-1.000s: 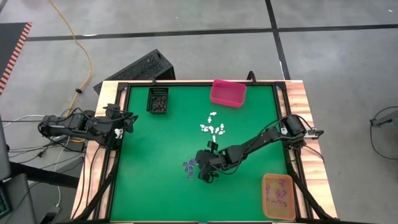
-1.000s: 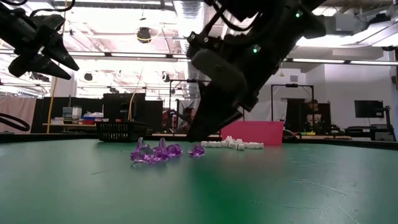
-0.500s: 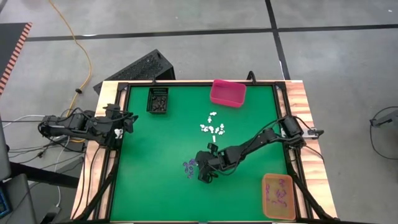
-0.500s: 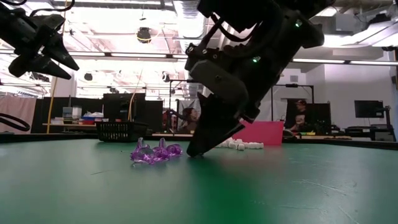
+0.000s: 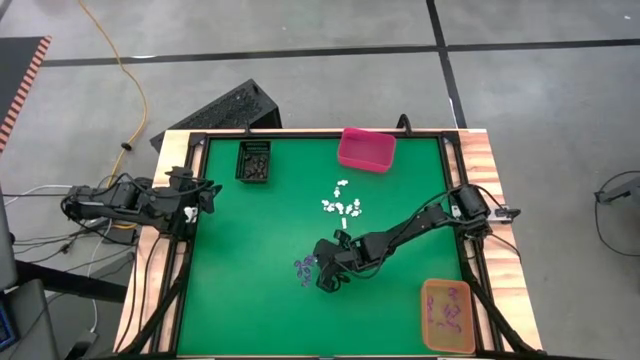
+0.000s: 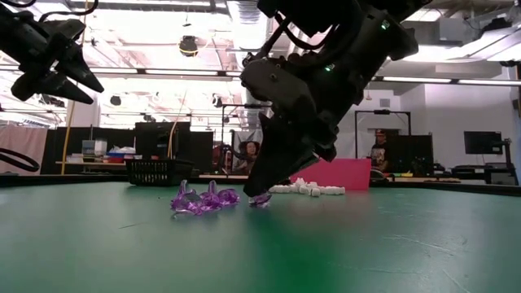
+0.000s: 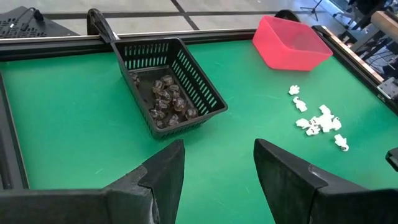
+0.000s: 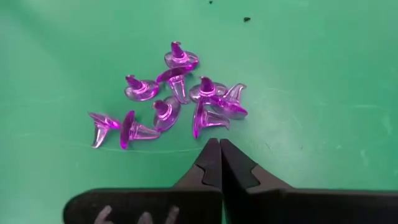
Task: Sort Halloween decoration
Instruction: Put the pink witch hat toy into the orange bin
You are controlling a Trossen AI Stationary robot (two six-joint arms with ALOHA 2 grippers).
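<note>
Several tiny purple witch-hat trinkets (image 8: 174, 102) lie in a loose pile on the green mat (image 5: 250, 300), left of the table's middle (image 5: 304, 268). My right gripper (image 8: 215, 144) is shut, its tips down at the mat on the pile's right edge (image 6: 257, 194). Nothing shows between its fingers. White trinkets (image 5: 342, 206) lie in a cluster farther back. Dark trinkets fill the black basket (image 7: 168, 93). My left gripper (image 7: 217, 149) waits open, high over the table's left edge (image 5: 207, 195). My right gripper's shut fingers (image 8: 231, 169) slant down from the table's right side, and their tips sit right beside the nearest purple hat (image 8: 208, 119). That hat lies on the mat. Whether the tips touch it I cannot tell.
The pink bin (image 5: 366, 148) stands at the far edge and the black basket (image 5: 254, 160) at the far left. The orange bin (image 5: 447, 315), with purple pieces in it, sits at the near right corner. Bare mat lies on the near left.
My right gripper has sunk slightly to the mat beside the purple pile, rolled a little at the wrist, and shut. The purple trinkets lie where they were.
</note>
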